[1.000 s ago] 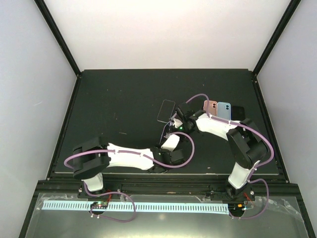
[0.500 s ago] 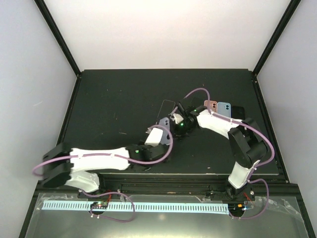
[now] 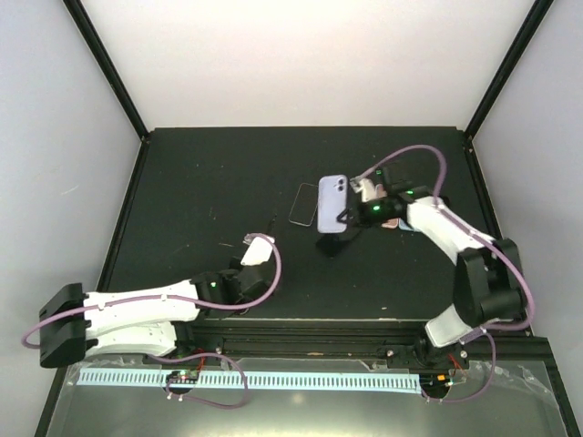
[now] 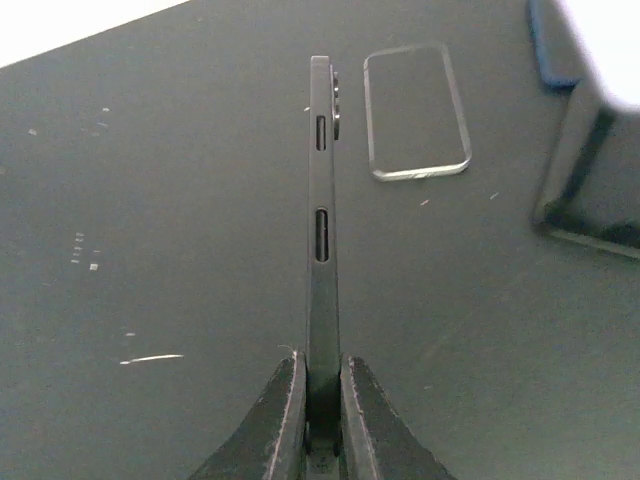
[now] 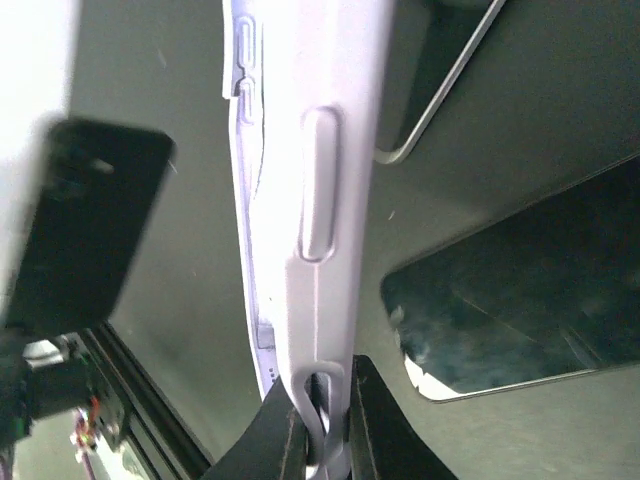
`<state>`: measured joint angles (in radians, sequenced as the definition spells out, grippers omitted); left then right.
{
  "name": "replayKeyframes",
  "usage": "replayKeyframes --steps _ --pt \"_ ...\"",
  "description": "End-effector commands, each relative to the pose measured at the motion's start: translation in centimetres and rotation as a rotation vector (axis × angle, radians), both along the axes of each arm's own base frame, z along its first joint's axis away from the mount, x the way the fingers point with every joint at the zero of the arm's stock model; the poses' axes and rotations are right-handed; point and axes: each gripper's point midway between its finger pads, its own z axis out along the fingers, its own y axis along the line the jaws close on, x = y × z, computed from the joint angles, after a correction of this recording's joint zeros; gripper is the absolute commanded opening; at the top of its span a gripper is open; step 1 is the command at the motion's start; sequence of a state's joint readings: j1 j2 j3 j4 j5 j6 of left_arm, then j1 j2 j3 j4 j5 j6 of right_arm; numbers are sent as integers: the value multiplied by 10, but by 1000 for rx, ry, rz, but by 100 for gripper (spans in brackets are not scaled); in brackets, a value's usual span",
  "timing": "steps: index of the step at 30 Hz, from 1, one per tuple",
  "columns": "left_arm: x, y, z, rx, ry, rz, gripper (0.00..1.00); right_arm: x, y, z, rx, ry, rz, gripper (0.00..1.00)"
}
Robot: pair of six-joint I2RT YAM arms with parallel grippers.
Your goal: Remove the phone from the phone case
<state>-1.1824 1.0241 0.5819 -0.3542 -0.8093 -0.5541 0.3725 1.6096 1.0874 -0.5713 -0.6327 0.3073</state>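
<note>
Left gripper: phone; right gripper: seemingly empty case

Top view: bright, even light is falling from above, the back wall is washing out to white, the matte desk is reading near black, and shadows are showing faint and soft. Left wrist view: the dark phone is rendering sharp, while a pale mass at upper right is blurring out. Right wrist view: the lilac case is overexposing and softening, and a screen on the desk is mirroring glare.
</note>
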Motion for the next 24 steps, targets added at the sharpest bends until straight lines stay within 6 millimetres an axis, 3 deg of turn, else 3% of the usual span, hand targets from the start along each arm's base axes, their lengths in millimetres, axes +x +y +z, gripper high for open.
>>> replayKeyframes --steps 1,4,10,17,24 --pt "18 11 12 251 -87 58 2 18 -42 48 169 -192 -38 1" --pt "32 9 6 337 -58 80 2 28 -77 57 163 -281 -97 1" --pt "75 -3 -21 443 56 81 1 34 -115 80 187 -385 -152 1" --pt "115 -21 -45 574 85 65 2 25 -118 84 221 -400 -160 1" --pt "129 -21 -76 739 97 98 2 26 -121 81 231 -386 -168 1"
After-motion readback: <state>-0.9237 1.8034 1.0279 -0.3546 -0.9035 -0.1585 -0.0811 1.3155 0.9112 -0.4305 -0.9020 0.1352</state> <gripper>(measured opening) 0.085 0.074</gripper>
